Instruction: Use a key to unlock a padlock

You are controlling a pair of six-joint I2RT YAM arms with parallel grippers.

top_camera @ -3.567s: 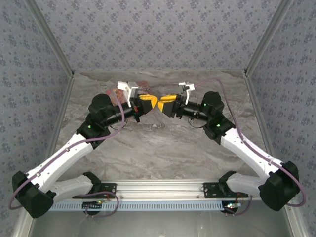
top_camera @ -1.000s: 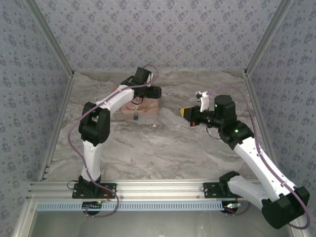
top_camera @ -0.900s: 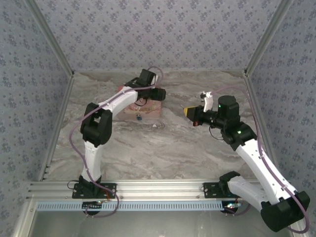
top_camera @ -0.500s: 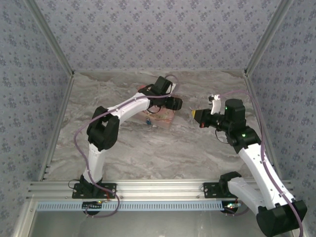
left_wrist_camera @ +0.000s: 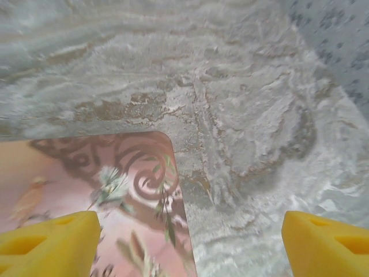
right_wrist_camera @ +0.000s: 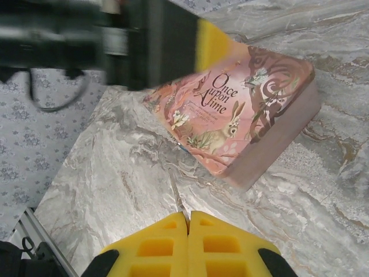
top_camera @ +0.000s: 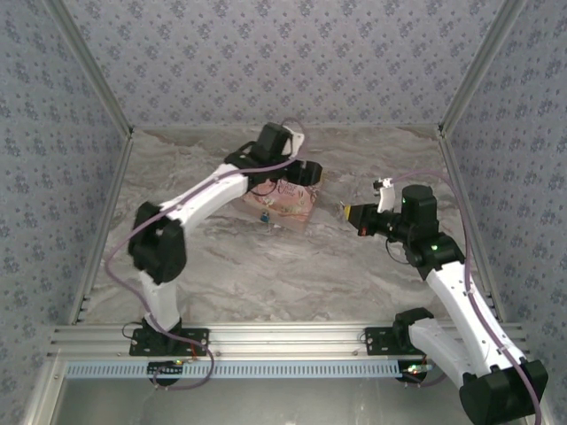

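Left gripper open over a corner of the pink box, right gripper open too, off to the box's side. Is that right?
Not quite: the right gripper is shut, its fingers pressed together in the right wrist view. The left gripper is open over a corner of the pink box, as you say.

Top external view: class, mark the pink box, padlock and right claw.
pink box [top_camera: 298,205], top external view, its illustrated lid.
padlock [top_camera: 265,215], top external view, blue body.
right claw [top_camera: 346,211], top external view, between fingertips.
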